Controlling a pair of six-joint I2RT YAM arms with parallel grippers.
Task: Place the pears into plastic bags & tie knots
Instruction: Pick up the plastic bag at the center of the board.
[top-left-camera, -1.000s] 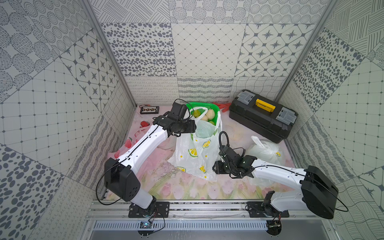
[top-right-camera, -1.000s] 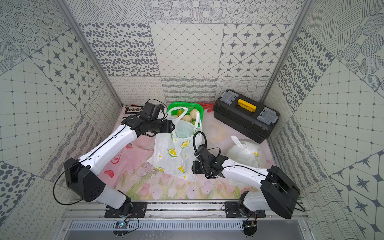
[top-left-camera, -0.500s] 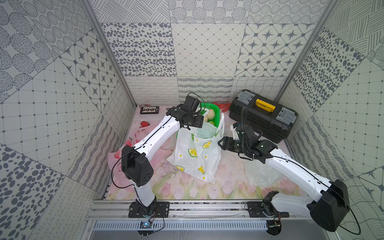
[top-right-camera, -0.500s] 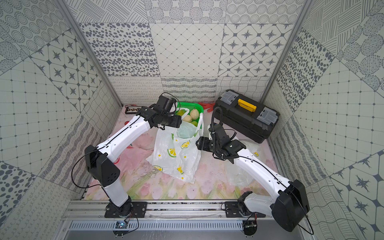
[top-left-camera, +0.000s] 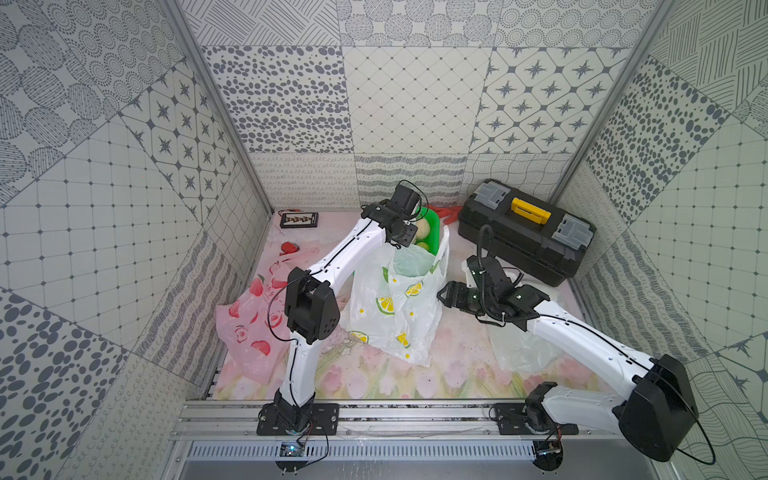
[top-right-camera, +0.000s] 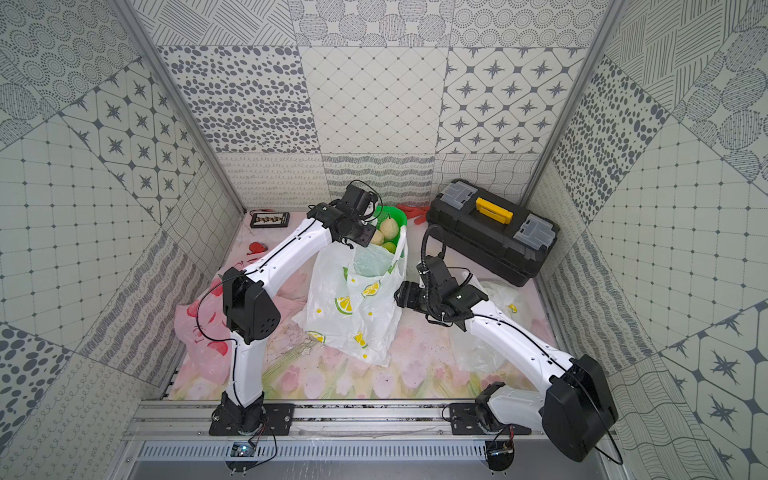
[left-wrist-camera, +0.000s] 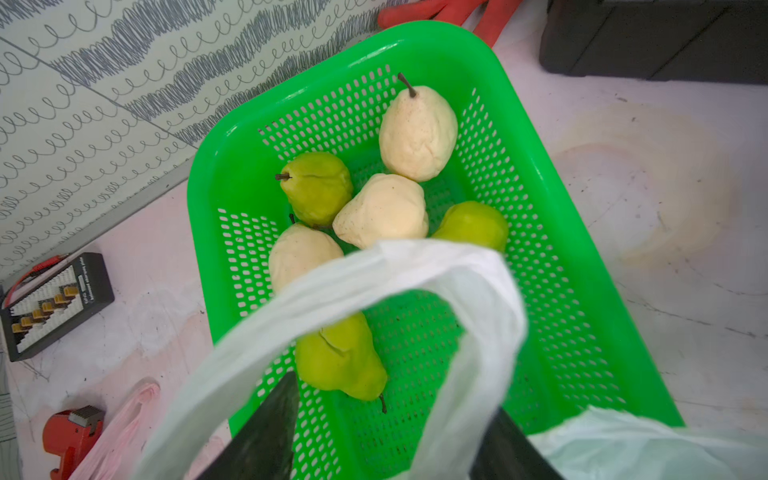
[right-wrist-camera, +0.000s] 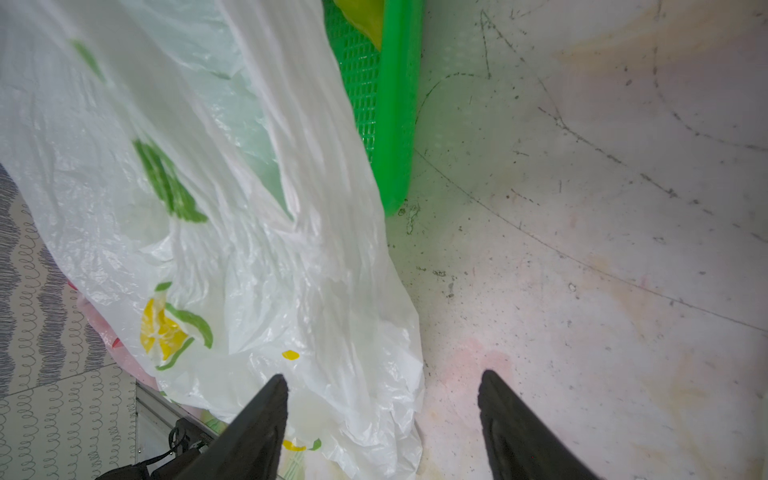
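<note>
Several pears (left-wrist-camera: 417, 133), cream and yellow-green, lie in the green basket (left-wrist-camera: 199, 199) at the back. Only two or three pears (top-left-camera: 422, 232) show in both top views. A white lemon-print plastic bag (top-left-camera: 395, 307) stands in front of the basket, its mouth up. My left gripper (left-wrist-camera: 395, 392) hovers over the basket's near end with jaws apart. The bag's handle (left-wrist-camera: 415, 266) loops across them and hangs past one finger. My right gripper (right-wrist-camera: 383, 374) stands open and empty over the mat, beside the bag's (right-wrist-camera: 208, 208) right side.
A pink strawberry-print bag (top-left-camera: 249, 328) lies at the left. Another translucent bag (top-left-camera: 519, 345) sits under my right arm. A black toolbox (top-left-camera: 528, 232) stands at the back right. A small black device (top-left-camera: 299, 219), a red item (top-left-camera: 289, 248) and a red glove (top-left-camera: 446, 212) lie by the back wall.
My left gripper has moved right, over the basket, with the bag handle. My right gripper rose from the bag's front corner and now sits beside its right side.
</note>
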